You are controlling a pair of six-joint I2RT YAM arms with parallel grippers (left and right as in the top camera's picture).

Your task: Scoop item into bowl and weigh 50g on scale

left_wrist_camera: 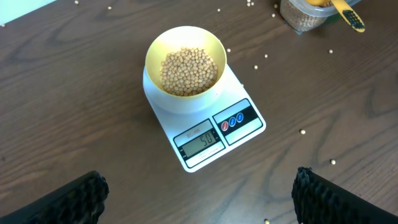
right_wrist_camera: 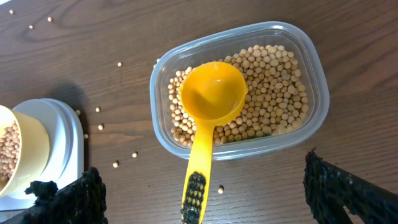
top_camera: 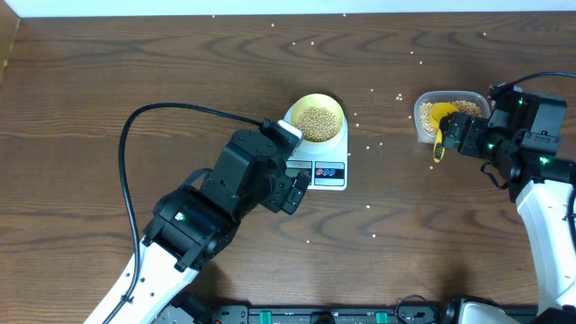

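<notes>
**Beans** point(left_wrist_camera: 189, 70): tan, pea-sized, heaped in a shallow mound inside the bowl point(left_wrist_camera: 153, 53). A second stock in the tub point(right_wrist_camera: 311, 68).

**Bowl**: pale yellow, upright, seated on the round platform of the scale point(left_wrist_camera: 249, 99).

**Scale**: white, near table centre. Display point(left_wrist_camera: 200, 140) lit and apparently reading 50, though the digits are small and the overhead view gives nothing legible.

**Tub**: clear plastic, well to the right of the scale, about half full.

**Scoop** point(right_wrist_camera: 211, 99): bright yellow, empty, bowl-end lying on the tub's beans, handle resting over the near rim. Not held.

**Stray beans** point(left_wrist_camera: 302, 132): scattered over the table point(top_camera: 90, 72) between tub and scale and beyond.

**Left gripper** point(left_wrist_camera: 198, 202): spread wide, empty, hanging just in front of the scale, touching nothing.

**Right gripper** point(right_wrist_camera: 202, 196): spread wide, empty, poised above the scoop handle, no contact visible.

**Step in hand**, judged: scooping over, weight check under way, target seemingly met.

**Next move**, judged: a steady read of the display with the bowl untouched. If the figure is off, a pinch on the scoop handle by the right gripper and a few beans added or lifted out.
</notes>
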